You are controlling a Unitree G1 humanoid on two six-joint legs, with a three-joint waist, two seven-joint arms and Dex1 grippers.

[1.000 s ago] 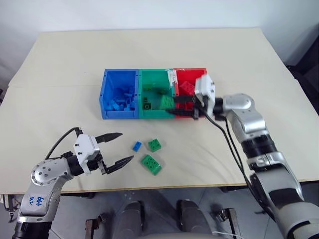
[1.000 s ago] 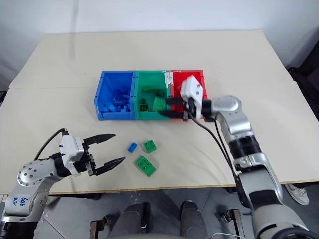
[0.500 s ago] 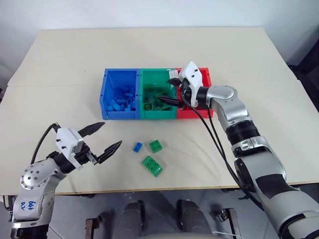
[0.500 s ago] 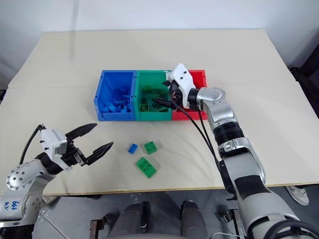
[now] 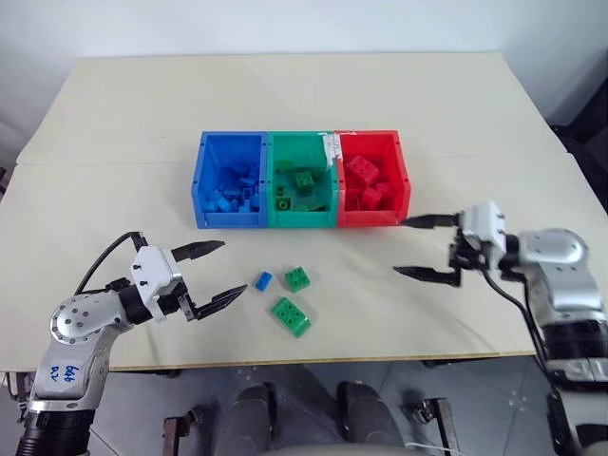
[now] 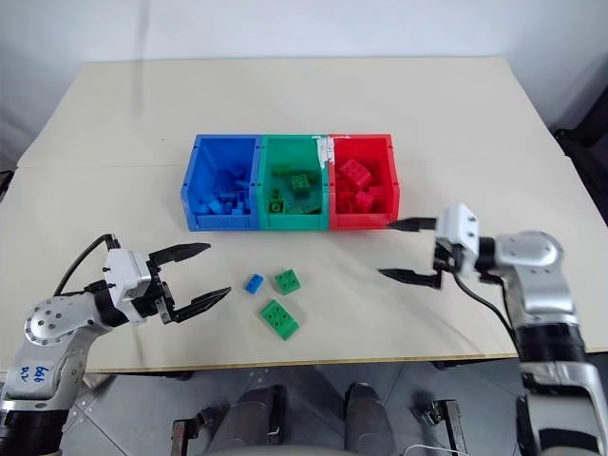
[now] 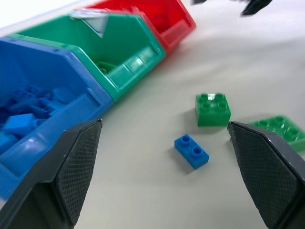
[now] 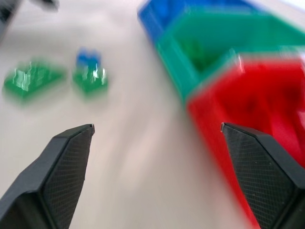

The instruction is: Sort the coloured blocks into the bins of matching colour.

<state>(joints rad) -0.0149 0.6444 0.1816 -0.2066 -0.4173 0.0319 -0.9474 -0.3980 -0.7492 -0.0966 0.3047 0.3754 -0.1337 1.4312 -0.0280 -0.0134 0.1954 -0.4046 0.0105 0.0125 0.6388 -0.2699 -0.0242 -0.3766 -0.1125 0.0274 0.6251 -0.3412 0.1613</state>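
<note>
Three loose coloured blocks [image 5: 285, 293] lie near the table's [image 5: 114, 114] front edge, before the bins [image 5: 301, 180]; left gripper [image 5: 211, 274] and right gripper [image 5: 419, 247] flank them, both spread wide, empty

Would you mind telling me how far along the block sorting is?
Done: all three bins hold matching bricks. In hand: nothing; left tool and right tool are open. Left: blue block, small green block, longer green block on the table.

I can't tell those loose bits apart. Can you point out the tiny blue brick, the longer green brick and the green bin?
tiny blue brick [image 5: 261, 280], left eye view, its top.
longer green brick [image 5: 289, 316], left eye view, studded top.
green bin [image 5: 301, 220], left eye view, front wall.
</note>
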